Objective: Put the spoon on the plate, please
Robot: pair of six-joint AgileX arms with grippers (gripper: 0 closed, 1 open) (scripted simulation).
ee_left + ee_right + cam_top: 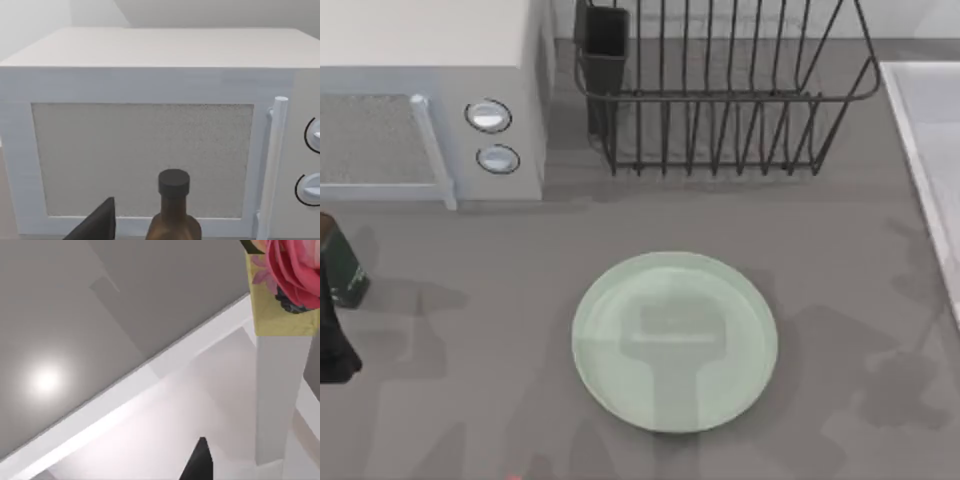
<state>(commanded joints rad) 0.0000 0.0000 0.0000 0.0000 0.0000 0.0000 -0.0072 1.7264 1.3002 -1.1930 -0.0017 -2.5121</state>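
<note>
While parked at table's left edge, left arm [335,345], plate [675,341] bare.

Small parts of the AgileX pair are in sight. At the left edge of the top view, the left arm [334,345] appears as a matte black, angular block with a slanted lower edge and a plain, even surface. In the left wrist view, the left gripper [97,224] is a charcoal-black wedge with flat facets and a sharp upper corner. In the right wrist view, the right gripper [198,462] is a slim black blade tapering to a point, smooth and uniformly dark.
</note>
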